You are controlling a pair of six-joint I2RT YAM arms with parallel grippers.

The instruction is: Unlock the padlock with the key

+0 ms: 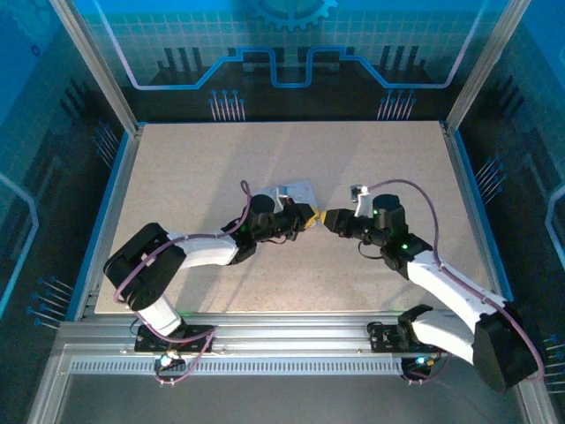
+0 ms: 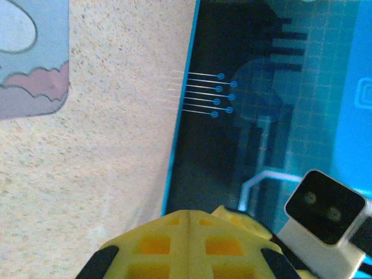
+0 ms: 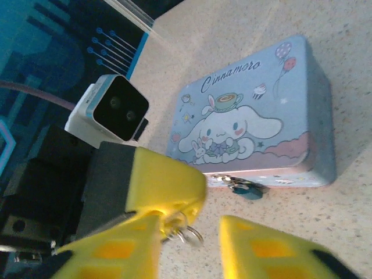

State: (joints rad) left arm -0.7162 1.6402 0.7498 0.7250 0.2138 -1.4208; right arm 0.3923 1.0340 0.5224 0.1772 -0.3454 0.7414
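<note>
key between two hands, lock untouched

the left hand [image 2: 189, 232] is pressed together at the tips, apparently pinching the key [image 3: 185, 231] (just its small ring dangles clear). the right hand [image 3: 197, 233] meets it tip to tip, fingers spread either side of that ring. behind them, the padlock [image 3: 247, 187] sits at the front edge of the tin [image 3: 261, 110] on the bench [image 3: 349, 35], touched by neither hand. this looks like a handover or regrip. next the key tip must line up with the keyhole.

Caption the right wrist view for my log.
Left gripper, key ring dangling, meets the open right gripper before the padlock hanging on the cartoon tin.
</note>
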